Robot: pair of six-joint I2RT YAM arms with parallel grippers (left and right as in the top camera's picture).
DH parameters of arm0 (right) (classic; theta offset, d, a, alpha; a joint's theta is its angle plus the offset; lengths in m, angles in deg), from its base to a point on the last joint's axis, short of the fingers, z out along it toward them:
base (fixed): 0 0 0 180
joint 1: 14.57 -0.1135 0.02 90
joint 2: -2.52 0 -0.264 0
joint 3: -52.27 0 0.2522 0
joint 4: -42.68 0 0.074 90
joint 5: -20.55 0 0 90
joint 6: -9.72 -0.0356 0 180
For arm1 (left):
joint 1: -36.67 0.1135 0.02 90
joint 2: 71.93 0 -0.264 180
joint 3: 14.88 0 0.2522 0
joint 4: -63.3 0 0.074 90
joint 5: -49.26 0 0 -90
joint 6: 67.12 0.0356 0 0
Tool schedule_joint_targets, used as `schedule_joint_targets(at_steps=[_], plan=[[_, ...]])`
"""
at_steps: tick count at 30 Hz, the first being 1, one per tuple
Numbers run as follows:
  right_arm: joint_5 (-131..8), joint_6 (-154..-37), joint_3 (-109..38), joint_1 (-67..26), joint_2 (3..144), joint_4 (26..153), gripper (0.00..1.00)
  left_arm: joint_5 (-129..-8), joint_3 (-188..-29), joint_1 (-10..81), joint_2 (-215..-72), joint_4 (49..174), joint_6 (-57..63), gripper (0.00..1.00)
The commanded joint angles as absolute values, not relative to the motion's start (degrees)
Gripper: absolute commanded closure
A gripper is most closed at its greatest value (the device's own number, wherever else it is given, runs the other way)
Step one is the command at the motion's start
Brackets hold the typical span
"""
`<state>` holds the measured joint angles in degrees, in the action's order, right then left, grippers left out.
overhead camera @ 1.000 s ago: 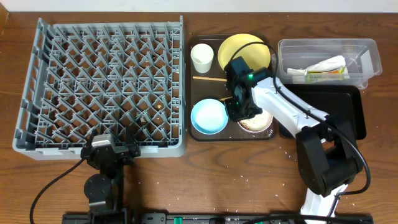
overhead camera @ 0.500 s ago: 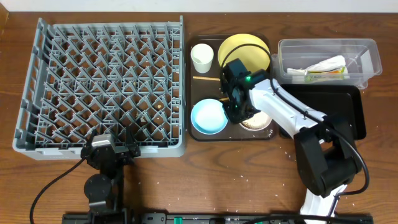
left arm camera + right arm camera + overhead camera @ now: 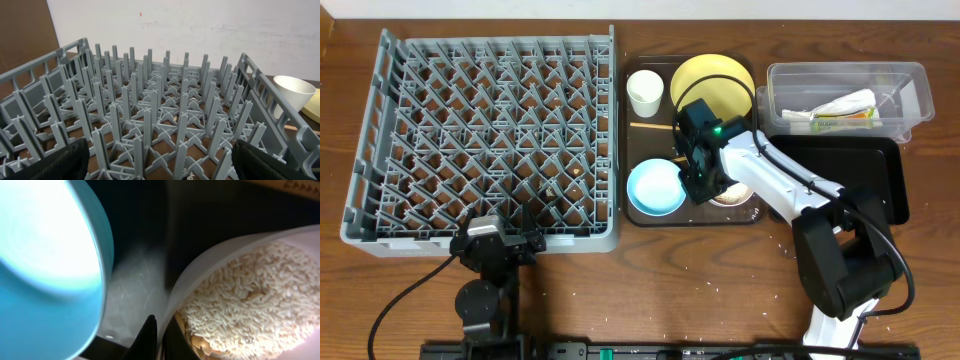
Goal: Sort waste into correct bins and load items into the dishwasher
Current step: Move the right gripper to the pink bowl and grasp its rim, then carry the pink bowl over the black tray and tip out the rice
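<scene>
- Left side of the table: grey dish rack (image 3: pixel 485 140), the biggest thing in view, pegs upright.
- Left tool (image 3: pixel 160 157) sits low at the rack's near edge and looks across the pegs. Its fingers (image 3: pixel 55 162) are spread wide apart with nothing between them.
- Centre: brown serving tray (image 3: pixel 665 145), just right of the rack.
- White cup (image 3: pixel 645 92) stands upright at the tray's back left. Yellow plate (image 3: pixel 705 78) is beside it at back right, partly under the right arm.
- Chopsticks (image 3: pixel 655 127) lie flat between the cup and the light blue bowl (image 3: pixel 655 188), with one end hidden under the arm.
- Blue bowl is at the tray's front left. White bowl (image 3: pixel 740 198) is just beside it at front right, mostly covered by the arm from overhead.
- Right tool (image 3: pixel 160 330) is down at the white bowl's rim, on the side facing the blue bowl. One finger is outside the wall and one inside, both close to it. Can't tell whether it is actually clamped.
- Rice (image 3: pixel 250 295) is piled in the white bowl.
- Clear tub (image 3: pixel 910 75) is at back right with the snack wrapper (image 3: pixel 840 108) lying inside.
- Black tray (image 3: pixel 865 185) is just in front of the tub, and the right arm crosses its left edge.
</scene>
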<state>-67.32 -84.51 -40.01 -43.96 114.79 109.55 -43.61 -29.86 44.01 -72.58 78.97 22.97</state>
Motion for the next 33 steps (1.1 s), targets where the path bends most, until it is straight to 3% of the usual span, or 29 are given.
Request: schedule_joint_targets(at_steps=[1, 9, 18, 23, 33], plan=[[-63.19, -85.30, -42.76, -44.05, 111.90, 112.45, 0.99, -43.11, -28.87, 43.83, -72.25, 81.01, 23.72, 0.08], [-53.72, -85.93, -45.21, -36.40, 98.92, 118.40, 0.99, -43.11, -28.87, 43.83, -72.25, 81.01, 23.72, 0.08], [-35.39, -75.75, -41.80, -17.23, 93.70, 119.86, 0.99, -43.09, -28.87, 43.83, -72.25, 81.01, 23.72, 0.08], [-21.97, -69.10, -35.75, -5.99, 93.72, 116.28, 0.99, -43.09, -28.87, 43.83, -72.25, 81.01, 23.72, 0.08], [2.60, -67.38, -20.01, 11.71, 94.44, 99.73, 0.99, -43.11, -28.87, 43.83, -72.25, 81.01, 23.72, 0.08]])
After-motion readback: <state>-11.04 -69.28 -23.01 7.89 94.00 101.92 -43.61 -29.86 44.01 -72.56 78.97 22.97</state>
